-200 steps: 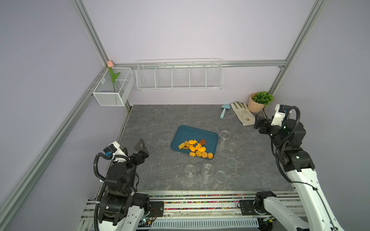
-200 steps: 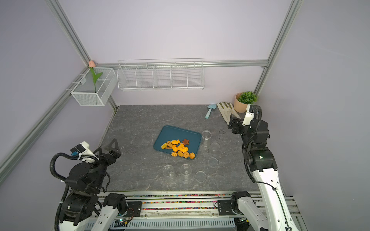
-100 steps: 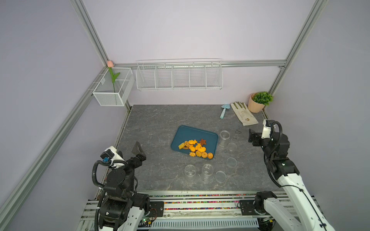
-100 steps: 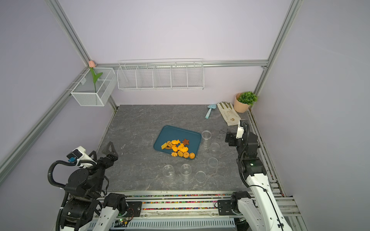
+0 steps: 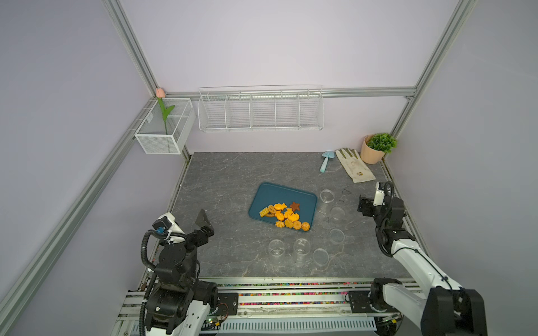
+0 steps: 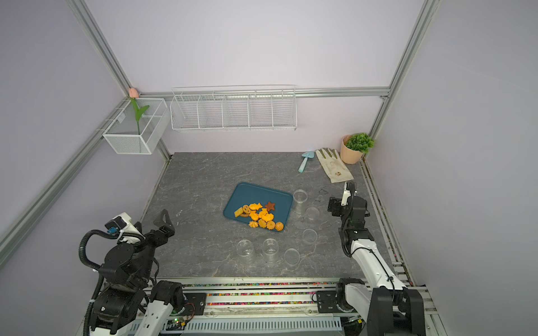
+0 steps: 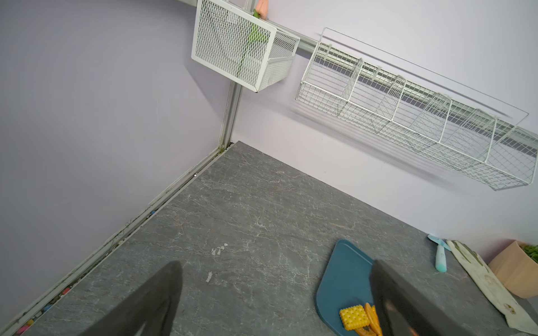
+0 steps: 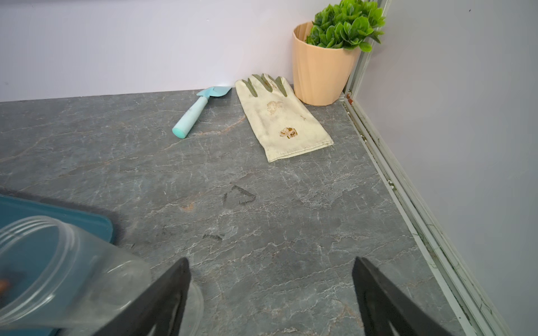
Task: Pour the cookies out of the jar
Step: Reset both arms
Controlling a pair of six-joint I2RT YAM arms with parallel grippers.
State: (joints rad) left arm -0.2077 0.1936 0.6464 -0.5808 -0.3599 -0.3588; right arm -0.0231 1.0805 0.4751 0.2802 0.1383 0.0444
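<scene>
Cookies (image 5: 283,215) all lie loose on the teal tray (image 5: 270,193) at mid-bench, bunched on the tray half nearer the front edge, w/ the brown star on the far side of the pile. None show on the bench (image 5: 233,180) itself, so the tray is prob. there to catch the spill. The clear jar (image 5: 326,199) stands upright, mouth open, just beside the tray's right side and looks empty, i.e. pour judged done & jar parked where it won't knock the pile. Other clear jars (image 5: 276,251), maybe lids too, sit btwn the tray and the front and right edges; can't tell which is which. By the front-left corner the left gripper (image 5: 205,224) has jaws wide, nothing btwn them. Near the right edge the right gripper (image 5: 362,206) is beside the jar but apart from it, also wide w/ nothing held. The right is moving down; only the left looks near idle, prob. since no grip is needed now.
</scene>
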